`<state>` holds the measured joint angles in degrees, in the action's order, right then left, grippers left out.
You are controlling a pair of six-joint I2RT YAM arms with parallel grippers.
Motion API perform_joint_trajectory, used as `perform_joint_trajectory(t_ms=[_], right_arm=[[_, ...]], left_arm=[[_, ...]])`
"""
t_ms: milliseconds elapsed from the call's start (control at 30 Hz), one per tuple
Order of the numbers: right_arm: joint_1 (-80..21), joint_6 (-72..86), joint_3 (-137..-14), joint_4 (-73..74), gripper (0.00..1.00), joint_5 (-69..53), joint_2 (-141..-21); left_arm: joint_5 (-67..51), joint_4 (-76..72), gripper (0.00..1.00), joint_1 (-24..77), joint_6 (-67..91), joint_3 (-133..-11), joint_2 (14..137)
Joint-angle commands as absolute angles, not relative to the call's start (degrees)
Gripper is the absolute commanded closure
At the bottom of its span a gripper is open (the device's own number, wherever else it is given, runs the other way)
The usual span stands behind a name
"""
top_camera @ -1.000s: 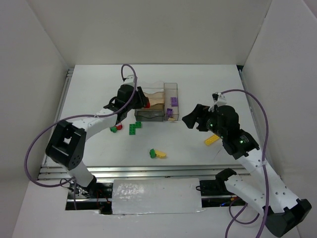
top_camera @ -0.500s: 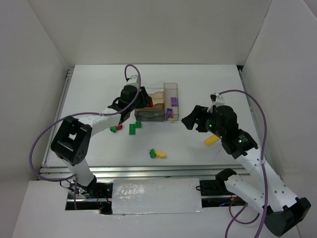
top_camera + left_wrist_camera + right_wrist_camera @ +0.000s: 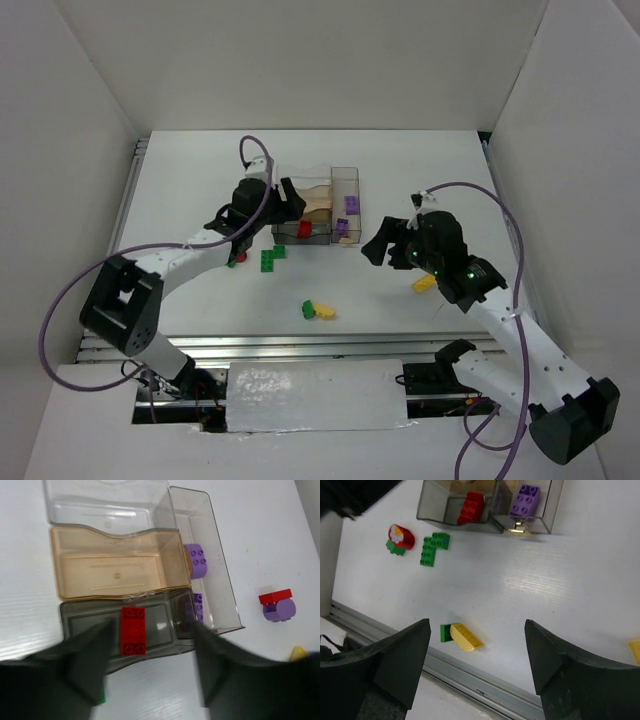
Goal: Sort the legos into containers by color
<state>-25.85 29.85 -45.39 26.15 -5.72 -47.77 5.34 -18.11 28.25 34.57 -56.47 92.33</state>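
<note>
The tray (image 3: 227, 605) stands mid-table, toward the far side. A red brick (image 3: 132, 630) lies flat in its near, smoky compartment. The long compartment on the right holds a purple brick (image 3: 196, 561) and, closer to its near end, a second purple piece (image 3: 196, 605) seen through the wall. The left pincer (image 3: 151, 625) hangs over the red brick, spread wide and empty. The right pincer (image 3: 477, 625) hovers right of the tray, also spread wide and holding nothing. Only the left wrist view shows a red-on-purple piece (image 3: 276, 606) on the table (image 3: 190, 170) right of the tray. The right wrist view shows a green plate (image 3: 433, 548), a red flower piece (image 3: 401, 536) and a yellow-green pair (image 3: 461, 635) lying loose, nearer than the tray. The top view adds a yellow brick (image 3: 427, 283) beside the right arm.
</note>
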Motion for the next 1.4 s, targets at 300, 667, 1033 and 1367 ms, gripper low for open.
perform_joint_trajectory(t_ms=[300,667,1033,1367], right_arm=[[-56.3,38.1,-58.3,31.5,0.23,16.0,-72.4],[-64.9,39.9,-65.5,31.0,0.33,15.7,-91.1],[-65.1,40.6,-68.2,31.7,0.43,17.0,-97.7],[-65.4,41.0,-68.5,32.0,0.55,16.0,-100.1]], left_arm=[[28.0,27.7,0.01,28.3,45.0,-62.0,60.8],[25.7,43.8,0.0,27.9,35.5,-60.6,41.5],[29.8,44.1,0.0,27.9,32.0,-54.8,37.3],[29.4,43.2,0.0,27.9,31.5,-54.2,37.5]])
